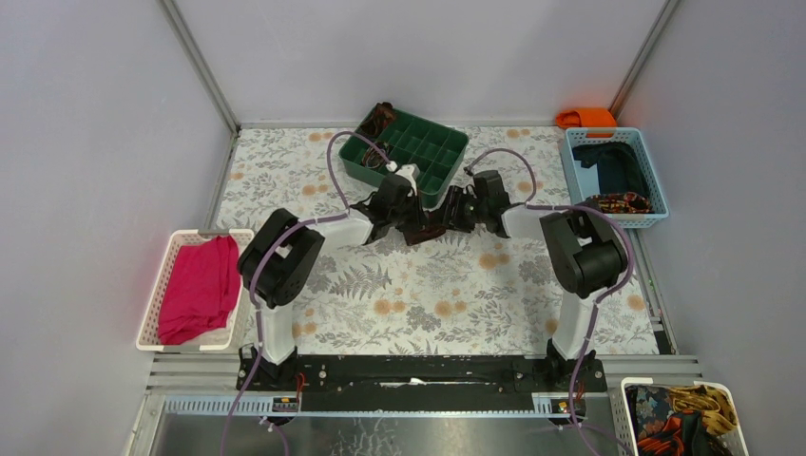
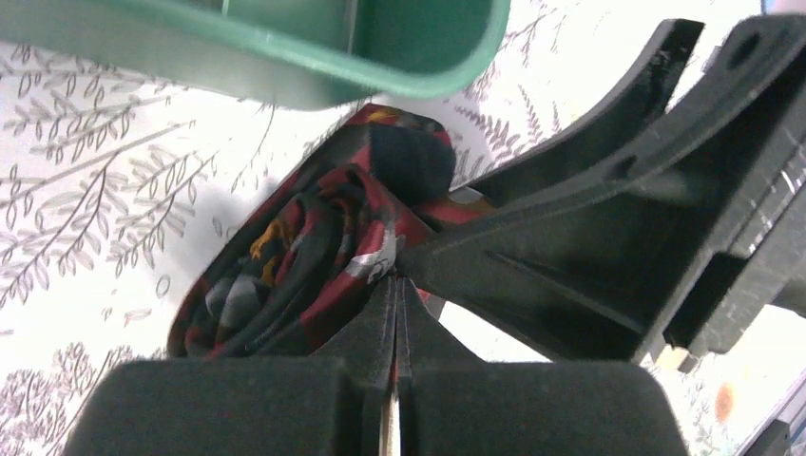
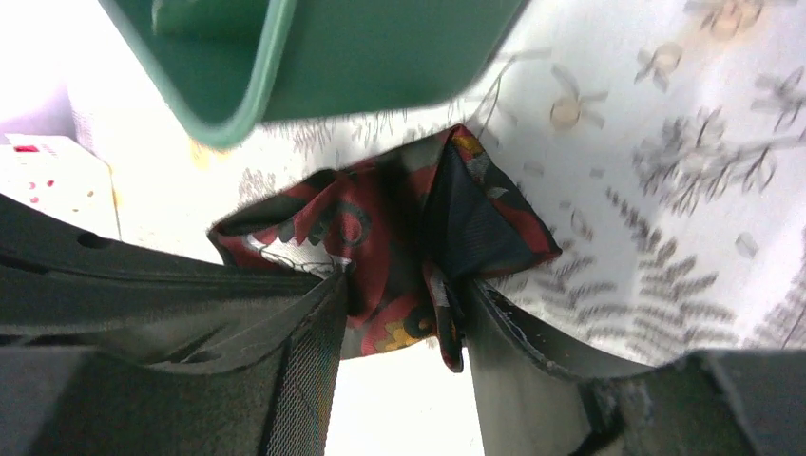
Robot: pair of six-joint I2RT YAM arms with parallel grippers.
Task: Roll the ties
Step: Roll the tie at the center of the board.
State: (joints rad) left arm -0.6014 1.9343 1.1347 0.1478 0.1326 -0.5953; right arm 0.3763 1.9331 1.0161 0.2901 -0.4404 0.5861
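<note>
Maroon tie (image 2: 314, 247) (loosely coiled) is between right hand's part-open fingers; left hand (image 2: 394, 290) pinched shut.

From above: tie (image 1: 424, 231) mostly hidden between left gripper (image 1: 414, 220) and right gripper (image 1: 449, 218); roll state unreadable. Tray (image 2: 285, 66) cut off by top edge in both wrist views. Bottom-right basket (image 1: 665, 382) cropped; contents too tangled to name.
</note>
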